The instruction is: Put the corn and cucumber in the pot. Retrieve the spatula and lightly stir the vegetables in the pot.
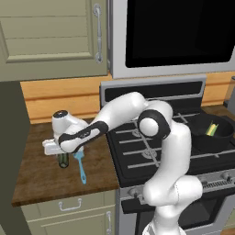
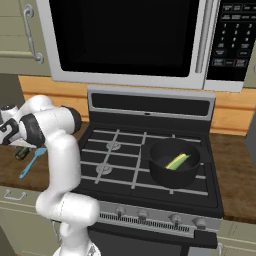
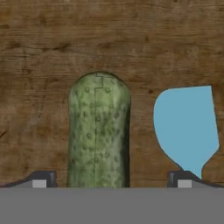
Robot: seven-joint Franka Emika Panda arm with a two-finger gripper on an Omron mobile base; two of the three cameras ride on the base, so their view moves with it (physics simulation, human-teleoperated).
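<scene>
Arm is reaching from the base toward 9 o'clock across the stove (image 1: pixel 151 151), elbow bent, with the hand (image 1: pixel 63 153) pointing down over the wooden counter (image 1: pixel 36 174). Hand view is showing the cucumber (image 3: pixel 99 131) lying between the wide-spread fingertips (image 3: pixel 40 179), untouched, with the spatula (image 3: pixel 186 127) blade just beside it at 3 o'clock. Base views are showing the corn (image 2: pixel 178 161) lying inside the pot (image 2: pixel 172 175) on the stove, well apart at 3 o'clock.
</scene>
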